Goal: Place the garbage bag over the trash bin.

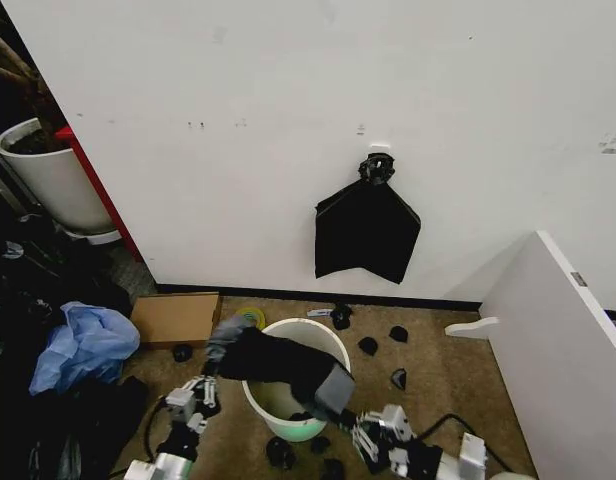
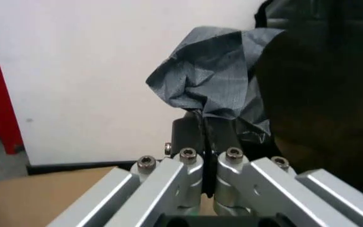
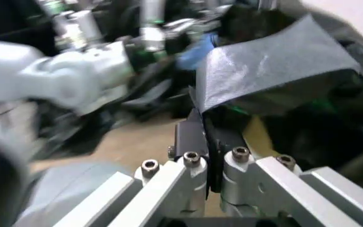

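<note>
- Head view: the left hand [image 1: 210, 372] and the right hand [image 1: 340, 393] each pinch an end of the garbage bag [image 1: 278, 365], stretched as a dark band across the mouth of the trash bin [image 1: 306, 335], which stands on the floor below the wall. I judge the task partway: the bag is at the rim but not opened or pulled down around it.
- Left wrist view: the left hand [image 2: 205, 142] is clamped on a crumpled grey-black fold of bag [image 2: 210, 78], a grip unclear from above.
- Right wrist view: the right hand [image 3: 205, 137] is likewise closed on the film [image 3: 270, 66], with the other arm beyond.
</note>
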### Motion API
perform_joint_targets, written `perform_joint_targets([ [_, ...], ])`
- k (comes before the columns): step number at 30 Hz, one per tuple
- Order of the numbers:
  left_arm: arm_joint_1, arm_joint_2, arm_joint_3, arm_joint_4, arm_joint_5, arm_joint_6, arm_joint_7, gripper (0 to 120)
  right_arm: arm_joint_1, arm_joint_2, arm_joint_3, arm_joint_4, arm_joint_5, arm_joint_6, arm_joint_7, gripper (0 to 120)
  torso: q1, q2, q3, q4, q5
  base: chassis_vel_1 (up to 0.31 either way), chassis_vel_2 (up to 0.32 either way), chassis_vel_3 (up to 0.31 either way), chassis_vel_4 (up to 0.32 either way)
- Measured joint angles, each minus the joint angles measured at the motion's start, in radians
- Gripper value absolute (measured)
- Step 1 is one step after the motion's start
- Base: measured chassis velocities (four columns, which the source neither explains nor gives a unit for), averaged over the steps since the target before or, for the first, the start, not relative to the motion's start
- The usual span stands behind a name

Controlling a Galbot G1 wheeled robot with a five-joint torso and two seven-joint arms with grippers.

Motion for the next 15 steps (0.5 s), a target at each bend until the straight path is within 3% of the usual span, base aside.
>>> perform_joint_targets([
  [6,0.004,0.003,0.001,0.064,0.086,-0.001,-0.001,0,0.023,0.018,0.015,-0.074,-0.048,0.001,-0.085,0,0.000,0.000,0.000,0.0000,-0.0002,0.000,0.000,0.000,0.000],
  [15,-0.031,-0.022,0.026,0.131,0.109,0.040,-0.001,0,0.075,0.056,0.057,-0.198,-0.172,0.026,-0.191,0,0.000,0.000,0.000,0.0001,-0.0001,0.000,0.000,0.000,0.000],
])
